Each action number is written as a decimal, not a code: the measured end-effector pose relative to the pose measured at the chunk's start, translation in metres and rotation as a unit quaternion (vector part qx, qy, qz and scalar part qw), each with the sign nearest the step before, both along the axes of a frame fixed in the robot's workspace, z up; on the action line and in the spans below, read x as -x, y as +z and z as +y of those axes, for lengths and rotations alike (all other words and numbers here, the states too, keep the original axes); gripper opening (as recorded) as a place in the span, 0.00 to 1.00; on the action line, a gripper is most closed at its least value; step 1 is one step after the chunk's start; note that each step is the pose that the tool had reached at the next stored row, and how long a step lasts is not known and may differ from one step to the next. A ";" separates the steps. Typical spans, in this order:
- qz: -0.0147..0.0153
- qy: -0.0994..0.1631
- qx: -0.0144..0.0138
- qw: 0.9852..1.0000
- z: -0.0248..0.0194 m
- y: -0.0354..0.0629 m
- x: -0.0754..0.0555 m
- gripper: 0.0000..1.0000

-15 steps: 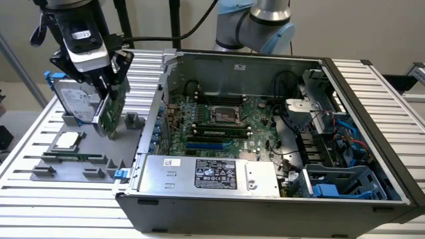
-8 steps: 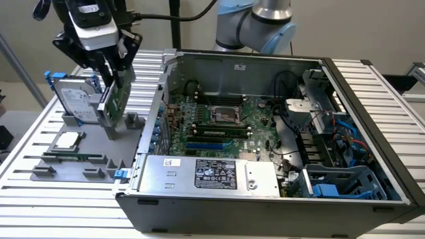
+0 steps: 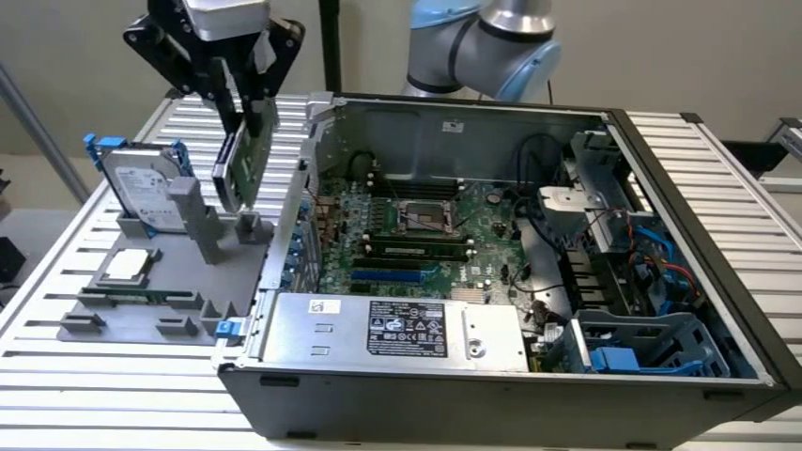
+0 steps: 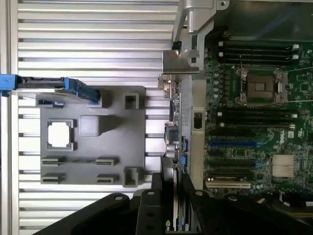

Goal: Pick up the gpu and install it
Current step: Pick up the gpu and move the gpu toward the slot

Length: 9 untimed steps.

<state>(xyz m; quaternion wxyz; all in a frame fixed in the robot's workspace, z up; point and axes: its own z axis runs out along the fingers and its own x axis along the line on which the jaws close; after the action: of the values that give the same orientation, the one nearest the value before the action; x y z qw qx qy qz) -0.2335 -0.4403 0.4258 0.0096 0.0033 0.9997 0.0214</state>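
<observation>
While my gripper [image 3: 248, 122] is clamped on the gpu [image 3: 240, 169], hanging upright on edge just outside the computer case [image 3: 414, 404], I'd judge the carry wants it held plumb and lifted clear of that case's side wall without clipping it.

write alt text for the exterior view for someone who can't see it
A robot gripper holds the gpu upright over a grey parts fixture on the exterior view's left. A hard drive with blue rails stands in the fixture, a CPU chip lies flat, and an open computer case sits alongside.
</observation>
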 end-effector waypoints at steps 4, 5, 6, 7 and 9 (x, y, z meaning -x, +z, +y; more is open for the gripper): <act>0.001 0.000 0.000 1.000 -0.0005 0.0097 -0.018 0.00; 0.001 0.000 0.000 1.000 -0.0005 0.0101 -0.023 0.00; 0.001 0.000 0.000 1.000 -0.0006 0.0102 -0.027 0.00; 0.001 0.000 0.000 1.000 -0.0006 0.0103 -0.032 0.00; 0.001 0.000 0.000 1.000 -0.0006 0.0103 -0.041 0.00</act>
<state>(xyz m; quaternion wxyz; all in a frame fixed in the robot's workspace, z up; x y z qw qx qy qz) -0.1926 -0.4410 0.4361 0.0082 0.0033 0.9997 0.0215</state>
